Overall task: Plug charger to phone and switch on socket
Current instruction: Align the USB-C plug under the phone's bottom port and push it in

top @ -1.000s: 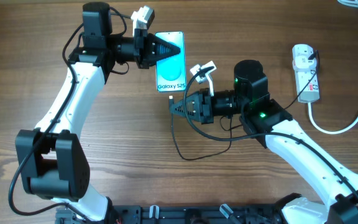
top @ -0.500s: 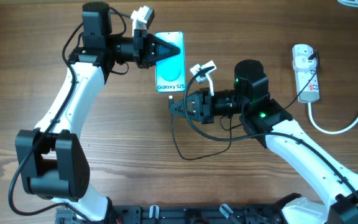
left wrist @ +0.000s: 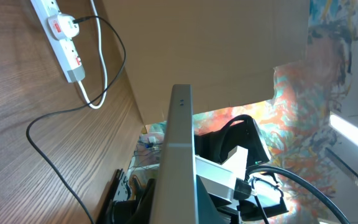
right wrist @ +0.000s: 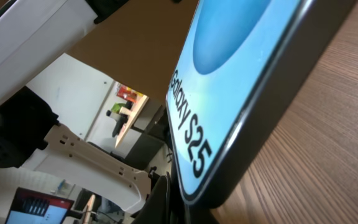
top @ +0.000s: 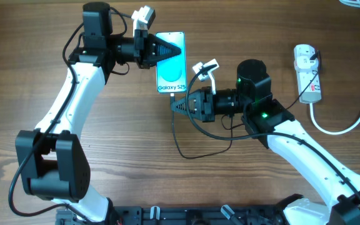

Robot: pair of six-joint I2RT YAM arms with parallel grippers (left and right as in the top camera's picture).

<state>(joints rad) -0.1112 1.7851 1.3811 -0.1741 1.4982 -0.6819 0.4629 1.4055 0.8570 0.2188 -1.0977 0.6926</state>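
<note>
The phone [top: 171,65] shows a teal screen reading "Galaxy S25". My left gripper [top: 161,49] is shut on its upper left part and holds it; in the left wrist view I see the phone's pale edge [left wrist: 179,155] between the jaws. My right gripper [top: 175,105] sits just below the phone's bottom edge, shut on the free end of the charger [top: 175,134], whose thin black cable loops back under the right arm. The plug tip itself shows just below the phone. In the right wrist view the phone [right wrist: 229,93] shows very close at the upper right. The white socket [top: 308,74] lies at the far right.
A white cord [top: 336,131] curves from the socket toward the right table edge. The socket also shows in the left wrist view [left wrist: 58,28], with a black plug in it. The wooden table [top: 105,156] lies under both arms.
My right gripper has shifted slightly up, closer to the phone's bottom edge. The left arm and the phone have not moved.
</note>
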